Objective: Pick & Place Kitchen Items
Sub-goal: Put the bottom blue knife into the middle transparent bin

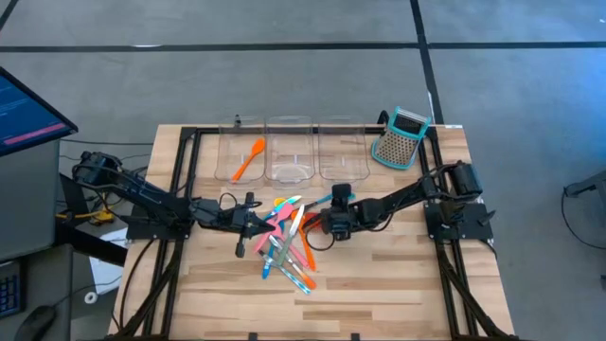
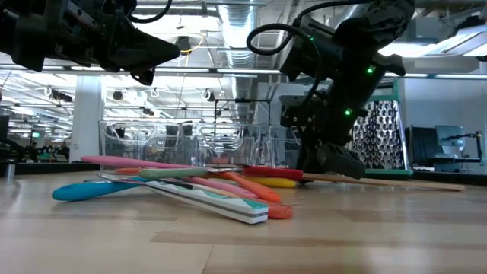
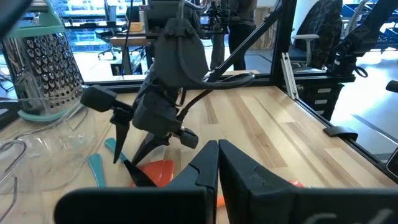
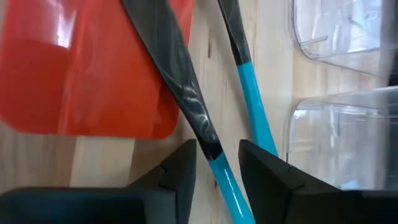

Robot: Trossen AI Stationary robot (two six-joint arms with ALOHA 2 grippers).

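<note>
The kitchen items lie in a loose crossed pile at the table's middle: pink, teal, blue, orange and yellow pieces. One orange spatula lies in the left clear bin. My right gripper is low at the pile's right side. It is open, with a finger on each side of a slim black-and-blue handle, beside a red spatula blade. A second black-and-blue handle lies next to it. My left gripper is shut and empty, raised above the pile's left side.
Three clear bins stand in a row at the table's far side. The teal-and-grey box grater stands to their right. Bare wood lies toward the near edge. A monitor stands off the table's left.
</note>
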